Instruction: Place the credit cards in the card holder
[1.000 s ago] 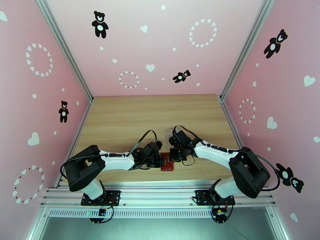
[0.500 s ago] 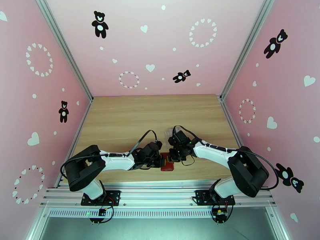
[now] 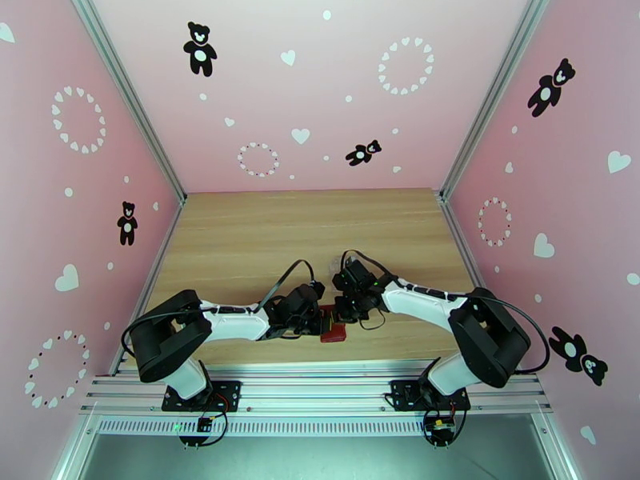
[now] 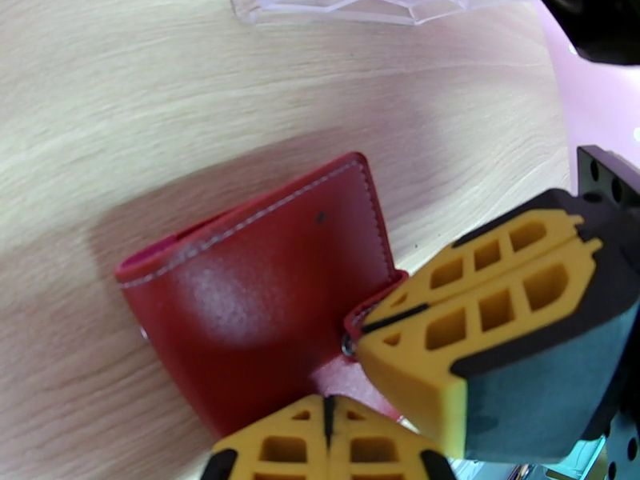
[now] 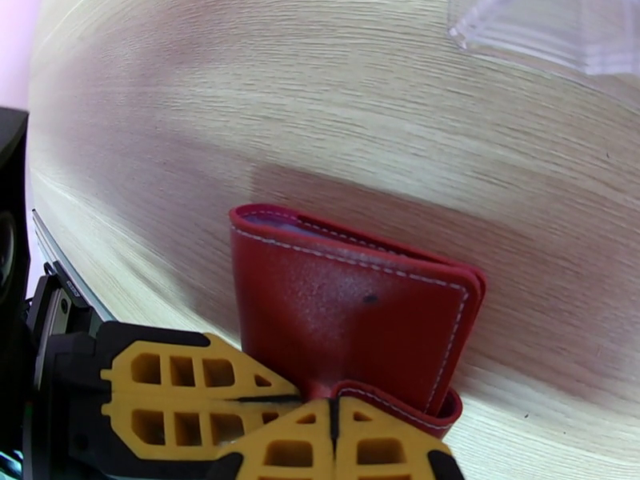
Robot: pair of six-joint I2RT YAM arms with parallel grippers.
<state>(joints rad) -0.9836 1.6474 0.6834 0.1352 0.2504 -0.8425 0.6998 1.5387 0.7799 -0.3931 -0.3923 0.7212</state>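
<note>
1. The wallet [image 3: 334, 330] lies folded shut on the table [image 3: 256, 234], close to the near edge and between both grippers.
2. The left gripper [image 4: 325, 422] has its fingers pressed together, tips at the wallet's snap tab [image 4: 352, 387].
3. The right gripper [image 5: 333, 426] has its fingers pressed together, tips touching the tab; whether they pinch it I cannot tell.
4. A clear tray [image 5: 552, 34] lies beyond, apart from the wallet.

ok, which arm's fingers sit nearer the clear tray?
The right arm's fingers: in the top view that wrist sits right beside the clear tray, while the left arm's fingers come at the red card holder from its other side.
</note>
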